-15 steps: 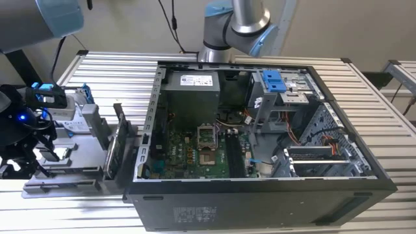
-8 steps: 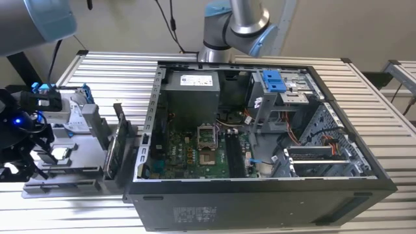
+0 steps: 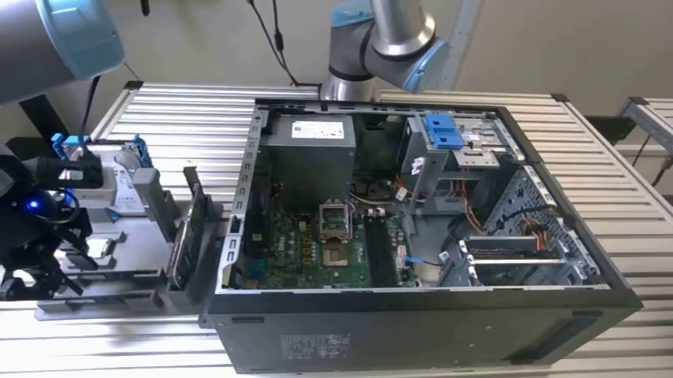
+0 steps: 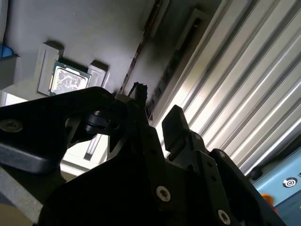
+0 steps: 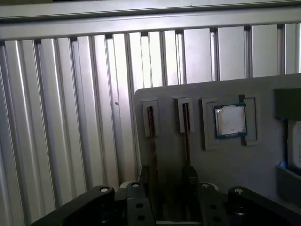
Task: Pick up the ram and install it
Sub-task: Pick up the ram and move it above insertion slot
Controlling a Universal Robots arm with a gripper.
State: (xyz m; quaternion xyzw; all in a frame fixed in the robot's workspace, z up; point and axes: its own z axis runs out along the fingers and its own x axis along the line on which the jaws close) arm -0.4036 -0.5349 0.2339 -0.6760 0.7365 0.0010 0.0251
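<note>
Hovers at nine o'clock of the open black computer case (image 3: 421,331) with black fingers (image 4: 175,123) parted and empty, long thin dark ram stick (image 5: 151,127) edge-up just ahead, long axis running away.

shiny silver ribbed stripes all across the table (image 3: 179,102). matte black on the pc case (image 3: 421,331) and the gripper (image 5: 166,174), green on the motherboard (image 3: 305,244), bright blue on the drive bracket (image 3: 442,130). plain grey for the parts tray (image 5: 225,169), silver with a teal edge for the cpu (image 5: 230,120).
</note>
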